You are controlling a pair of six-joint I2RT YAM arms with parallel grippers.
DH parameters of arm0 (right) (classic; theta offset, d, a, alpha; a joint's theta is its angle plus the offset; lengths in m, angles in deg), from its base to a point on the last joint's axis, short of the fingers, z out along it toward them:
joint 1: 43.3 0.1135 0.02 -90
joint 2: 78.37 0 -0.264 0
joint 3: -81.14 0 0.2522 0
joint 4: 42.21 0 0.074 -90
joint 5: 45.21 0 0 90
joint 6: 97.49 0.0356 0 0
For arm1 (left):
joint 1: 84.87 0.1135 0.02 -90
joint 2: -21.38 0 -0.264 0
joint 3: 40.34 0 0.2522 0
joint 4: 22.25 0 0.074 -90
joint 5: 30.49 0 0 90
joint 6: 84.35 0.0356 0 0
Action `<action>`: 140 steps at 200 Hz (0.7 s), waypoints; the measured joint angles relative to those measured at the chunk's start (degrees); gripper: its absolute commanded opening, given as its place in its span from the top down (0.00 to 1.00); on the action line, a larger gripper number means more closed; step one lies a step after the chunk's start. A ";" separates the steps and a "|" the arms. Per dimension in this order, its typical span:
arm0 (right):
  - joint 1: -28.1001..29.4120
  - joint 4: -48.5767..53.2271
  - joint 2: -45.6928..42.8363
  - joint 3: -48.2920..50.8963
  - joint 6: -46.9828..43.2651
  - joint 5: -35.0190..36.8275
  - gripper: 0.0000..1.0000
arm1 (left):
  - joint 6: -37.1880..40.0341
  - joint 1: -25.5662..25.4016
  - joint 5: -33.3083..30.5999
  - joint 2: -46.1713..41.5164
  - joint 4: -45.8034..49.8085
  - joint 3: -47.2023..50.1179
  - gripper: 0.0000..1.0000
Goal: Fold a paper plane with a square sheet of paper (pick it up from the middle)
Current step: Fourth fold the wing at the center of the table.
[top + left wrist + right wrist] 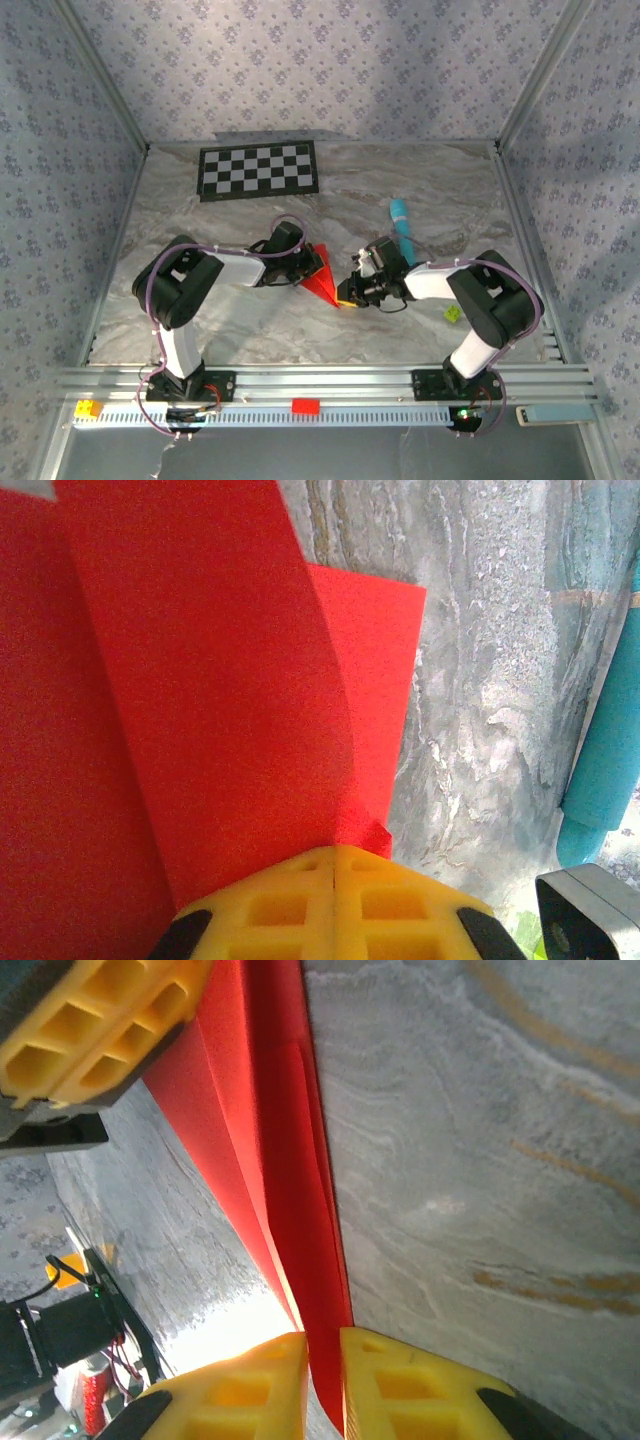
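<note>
Item under work: the red paper (322, 281), folded to a narrow pointed wedge with layered flaps, sits between my two arms near the middle of the table (240, 215). I cannot tell whether its lower edge touches the surface.
Left gripper (334, 880): fingers together, clamped on one end of the paper, and the flaps fan away from my pads.
Right gripper (322, 1370): part open around the narrow folded end, one finger on each side, with the paper filling the slit between them.
Stage, in my judgement: late. The long fold and side flaps are in, but the wings look unfinished.
Step in hand, in my judgement: sharpening the long crease while only the left end is pinned.
Method: I hold the left grip firm as the anchor and run the right fingers along the fold line, not across it.
Tension: I pull just enough for a straight edge, because more would tear thin paper at the pads.
Alignment: both grips should lie on one line with the crease, or the layers skew.
Risk: one layer beside the crease stands slightly apart in the right wrist view and could slip out of the pinch.
Clearance: the teal stick (403, 228) lies apart, beyond my right arm, and is no obstruction.
</note>
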 measured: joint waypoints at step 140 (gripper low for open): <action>1.55 9.03 -1.42 -2.23 -4.48 3.13 0.88 | -0.02 0.00 0.00 0.00 -0.17 0.07 1.00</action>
